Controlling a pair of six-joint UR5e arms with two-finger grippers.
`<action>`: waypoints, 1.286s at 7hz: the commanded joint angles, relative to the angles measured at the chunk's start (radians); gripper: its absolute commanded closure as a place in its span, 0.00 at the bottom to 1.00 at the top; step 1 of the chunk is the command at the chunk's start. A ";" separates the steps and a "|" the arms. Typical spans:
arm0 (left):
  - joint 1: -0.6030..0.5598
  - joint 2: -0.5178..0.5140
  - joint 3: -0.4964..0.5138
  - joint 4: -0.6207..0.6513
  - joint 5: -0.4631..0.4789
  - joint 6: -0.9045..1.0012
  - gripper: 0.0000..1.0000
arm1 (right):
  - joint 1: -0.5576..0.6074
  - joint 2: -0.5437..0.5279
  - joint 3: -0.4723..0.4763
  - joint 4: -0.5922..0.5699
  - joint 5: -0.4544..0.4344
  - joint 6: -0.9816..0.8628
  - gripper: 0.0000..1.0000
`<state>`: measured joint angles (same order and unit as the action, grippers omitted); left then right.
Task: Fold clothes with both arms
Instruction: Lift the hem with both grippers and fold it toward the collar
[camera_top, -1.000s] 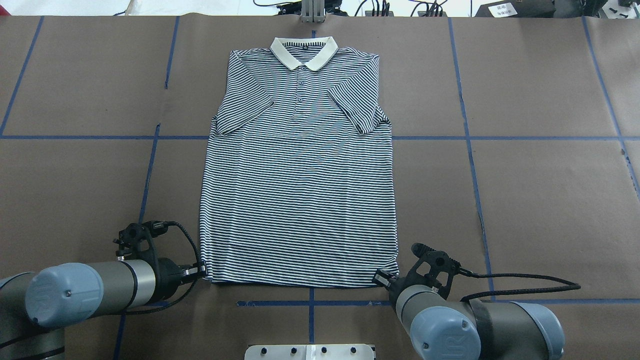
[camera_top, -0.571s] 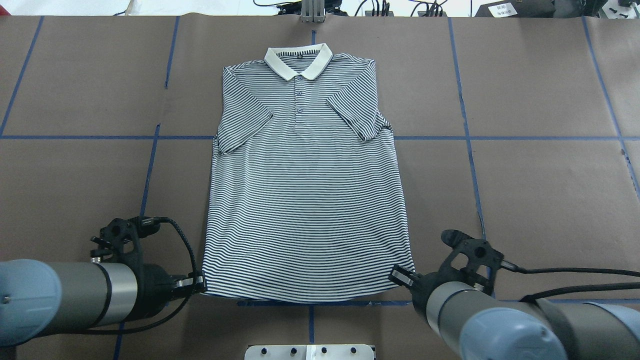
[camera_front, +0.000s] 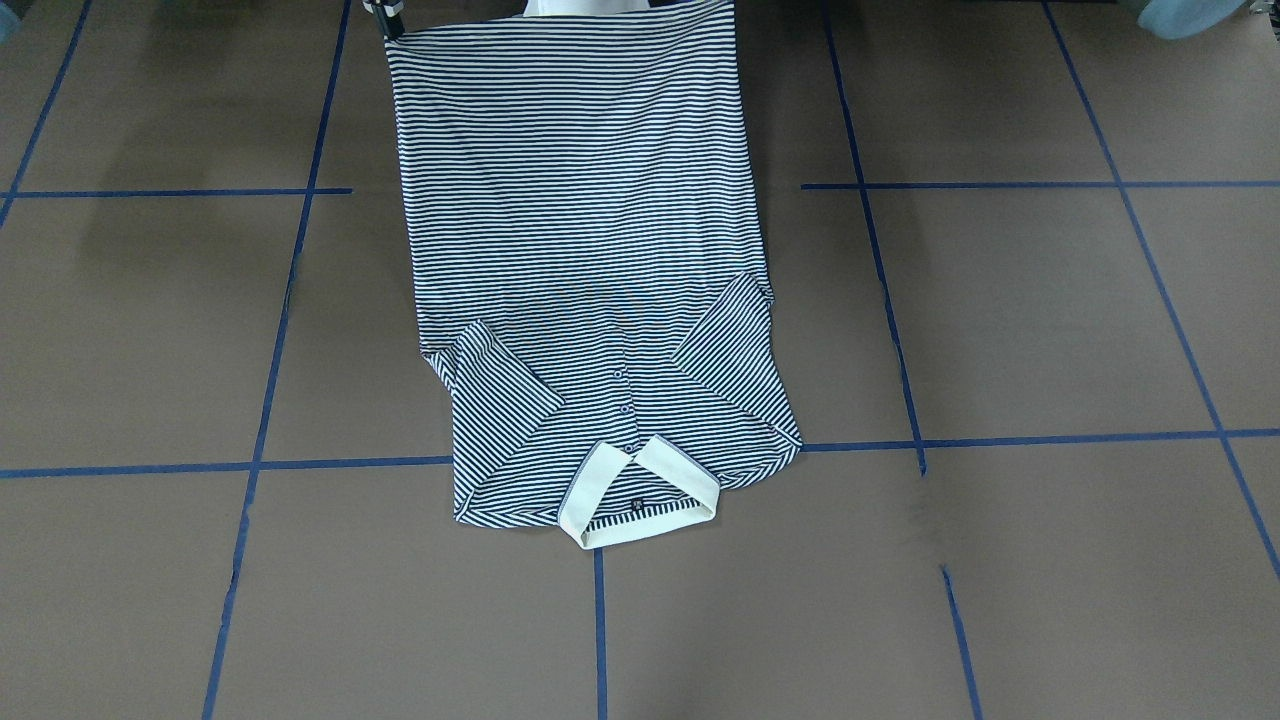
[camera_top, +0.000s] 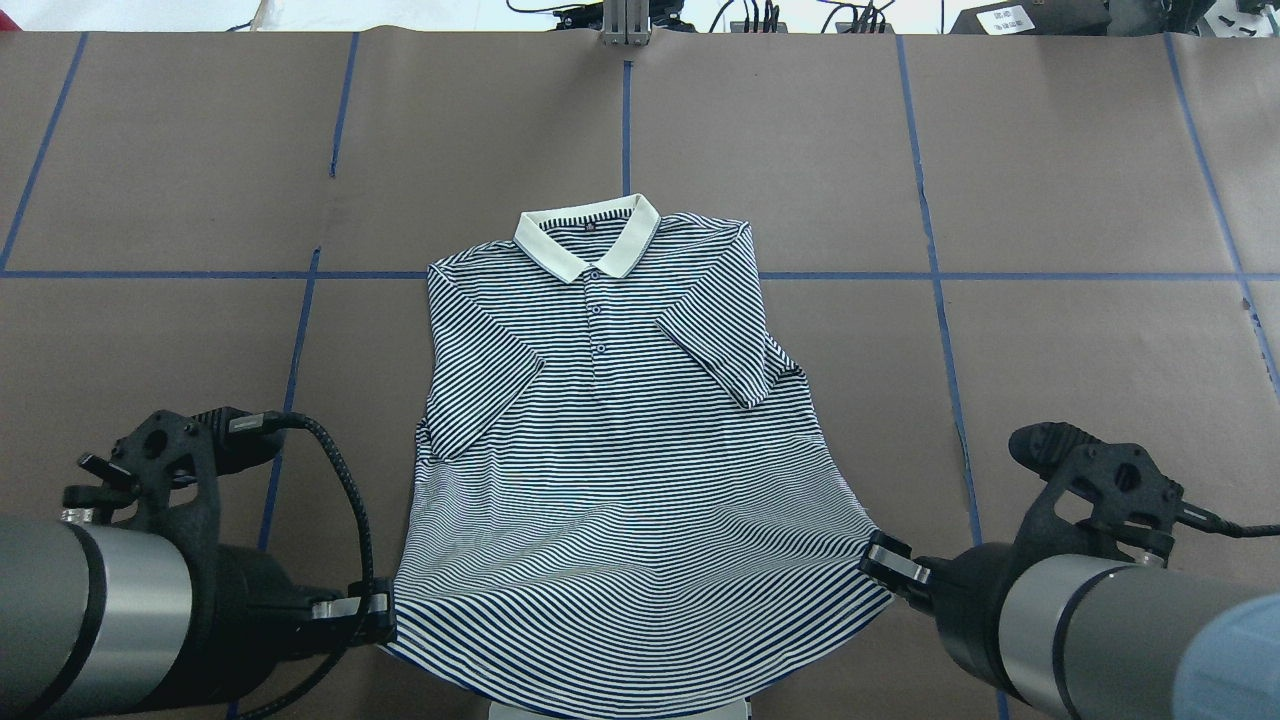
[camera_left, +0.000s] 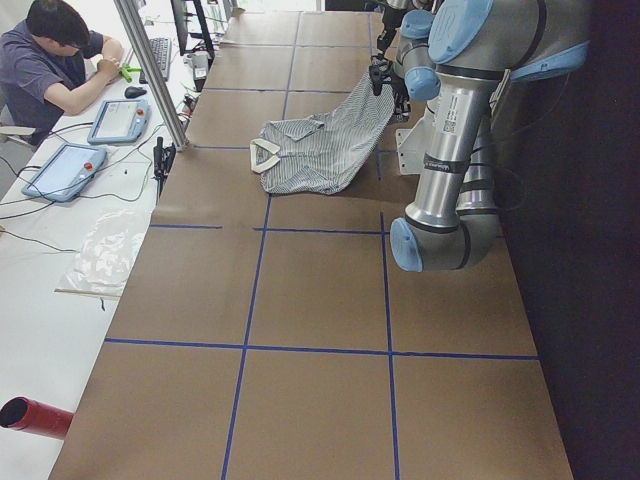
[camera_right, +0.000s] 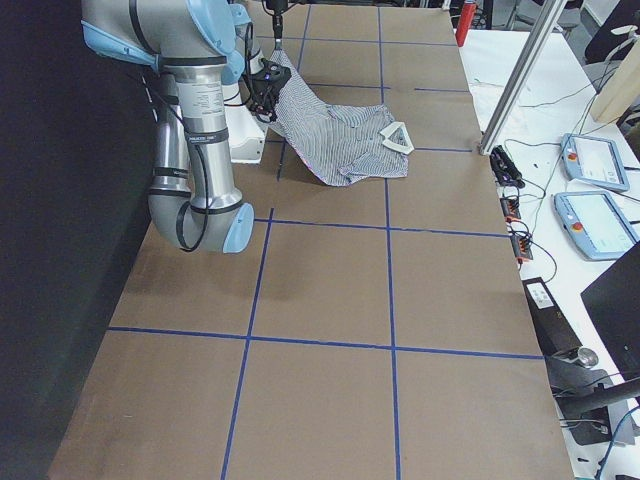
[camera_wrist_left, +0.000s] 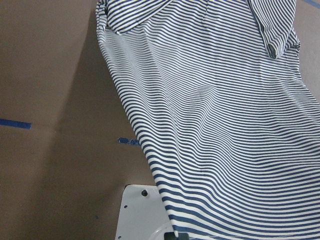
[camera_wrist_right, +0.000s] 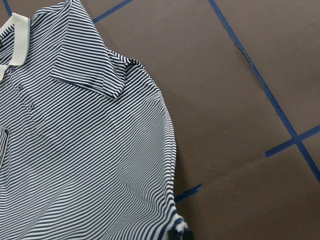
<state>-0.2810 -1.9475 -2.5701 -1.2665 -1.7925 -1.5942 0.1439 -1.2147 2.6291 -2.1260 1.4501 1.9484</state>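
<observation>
Polo shirt (camera_top: 620, 470) of thin-striped fabric drapes smoothly, hem edge curved.

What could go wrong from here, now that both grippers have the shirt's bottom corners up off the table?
The left gripper and right gripper each pinch only a small corner of the shirt, so one side could slip free. The fabric sags between them, so a fold may land creased. The sleeves lie loose on the chest and might flop open if the collar end drags on the table.
</observation>
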 joint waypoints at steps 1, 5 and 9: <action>-0.142 -0.054 0.101 0.012 -0.010 0.133 1.00 | 0.145 0.086 -0.095 0.006 0.018 -0.130 1.00; -0.357 -0.090 0.345 -0.124 -0.012 0.305 1.00 | 0.426 0.155 -0.494 0.341 0.138 -0.275 1.00; -0.487 -0.119 0.773 -0.492 -0.010 0.414 1.00 | 0.511 0.254 -0.895 0.641 0.136 -0.318 1.00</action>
<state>-0.7282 -2.0538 -1.9291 -1.6482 -1.8038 -1.2220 0.6336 -0.9962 1.8460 -1.5573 1.5860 1.6386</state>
